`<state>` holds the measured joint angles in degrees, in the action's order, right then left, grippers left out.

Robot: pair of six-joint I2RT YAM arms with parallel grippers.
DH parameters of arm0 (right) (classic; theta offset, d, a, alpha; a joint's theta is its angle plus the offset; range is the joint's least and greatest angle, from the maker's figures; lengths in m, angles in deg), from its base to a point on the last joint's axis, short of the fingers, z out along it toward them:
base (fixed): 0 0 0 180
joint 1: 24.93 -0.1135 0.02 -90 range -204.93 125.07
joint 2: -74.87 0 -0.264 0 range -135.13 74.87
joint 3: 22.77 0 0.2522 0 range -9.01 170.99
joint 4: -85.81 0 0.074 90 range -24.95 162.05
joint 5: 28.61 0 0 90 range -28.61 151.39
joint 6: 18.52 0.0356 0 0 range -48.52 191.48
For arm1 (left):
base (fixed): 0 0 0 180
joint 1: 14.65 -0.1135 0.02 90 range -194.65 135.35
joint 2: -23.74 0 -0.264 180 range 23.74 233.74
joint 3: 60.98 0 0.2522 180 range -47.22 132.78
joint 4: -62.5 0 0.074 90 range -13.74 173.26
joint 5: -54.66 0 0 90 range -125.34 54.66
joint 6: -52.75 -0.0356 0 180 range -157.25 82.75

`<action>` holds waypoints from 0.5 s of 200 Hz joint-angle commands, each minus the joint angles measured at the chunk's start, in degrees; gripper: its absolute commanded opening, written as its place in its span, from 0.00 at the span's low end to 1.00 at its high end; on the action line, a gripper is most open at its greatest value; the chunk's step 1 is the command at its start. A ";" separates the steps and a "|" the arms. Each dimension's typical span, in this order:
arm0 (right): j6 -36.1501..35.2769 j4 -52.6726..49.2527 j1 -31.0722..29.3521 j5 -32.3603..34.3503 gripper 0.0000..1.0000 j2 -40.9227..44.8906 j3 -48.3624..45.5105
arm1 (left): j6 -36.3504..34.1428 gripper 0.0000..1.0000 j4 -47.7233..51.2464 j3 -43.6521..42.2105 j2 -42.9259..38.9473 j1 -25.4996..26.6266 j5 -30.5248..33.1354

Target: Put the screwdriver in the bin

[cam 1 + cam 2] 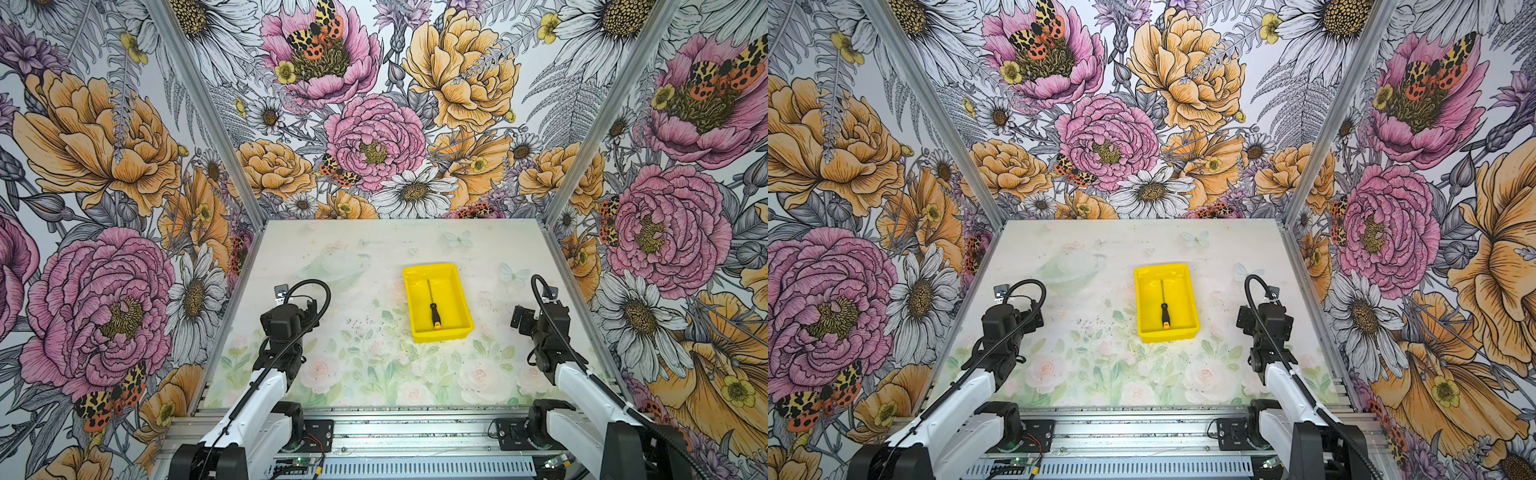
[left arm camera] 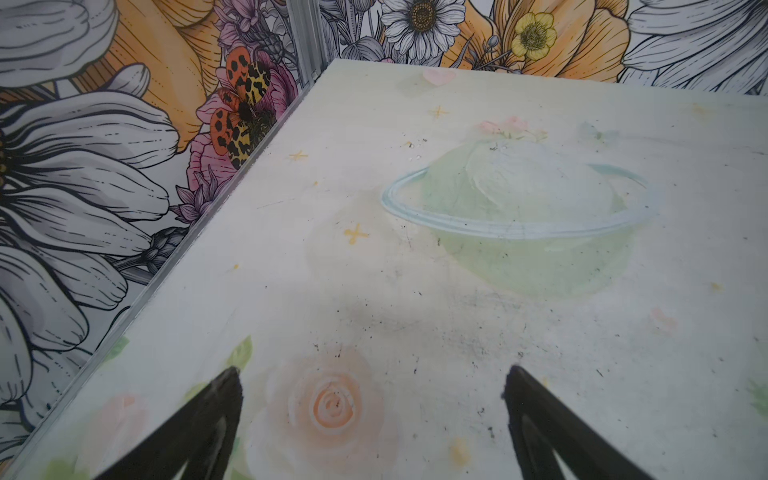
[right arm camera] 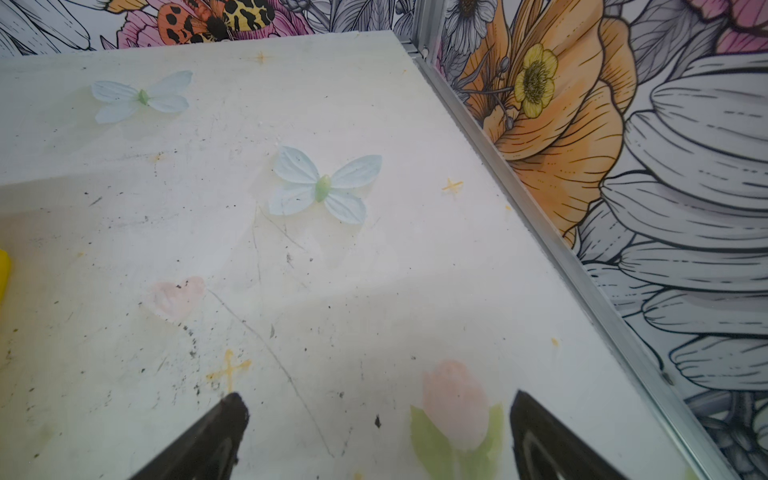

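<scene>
The screwdriver (image 1: 433, 305) (image 1: 1165, 309), with its thin grey shaft, black handle and orange end cap, lies lengthwise inside the yellow bin (image 1: 444, 334) (image 1: 1169, 336), right of the table's middle. No gripper touches either one. My left gripper (image 1: 311, 306) (image 2: 374, 370) hovers open and empty over the table, well to the left of the bin. On the bin's right my right gripper (image 1: 519, 318) (image 3: 378, 395) also stands open with nothing in it. A sliver of the bin (image 3: 3, 270) shows at the edge of the right wrist view.
The tabletop (image 1: 353, 345) carries a pale print of roses, butterflies and a planet. Flower-patterned walls with metal rails close it in on the left, right and back. Both arm bases sit on the metal frame (image 1: 415, 432) along the front edge.
</scene>
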<state>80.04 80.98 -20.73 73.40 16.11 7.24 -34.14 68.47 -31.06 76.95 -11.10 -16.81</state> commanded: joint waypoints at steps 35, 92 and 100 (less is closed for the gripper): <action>3.20 16.30 0.42 -2.29 0.99 -11.66 5.80 | -3.38 0.99 -17.50 1.84 9.66 -0.65 -3.55; 0.97 25.87 0.36 -5.19 1.00 -25.85 12.77 | -2.26 0.99 -25.78 6.79 21.46 -0.96 -6.13; -0.36 24.49 -0.75 -4.87 0.99 -26.65 13.87 | -1.94 0.99 -26.82 7.26 22.75 -1.20 -6.13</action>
<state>82.00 101.94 -20.57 70.54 -7.81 17.54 -36.17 48.51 -26.27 96.89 -11.27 -21.05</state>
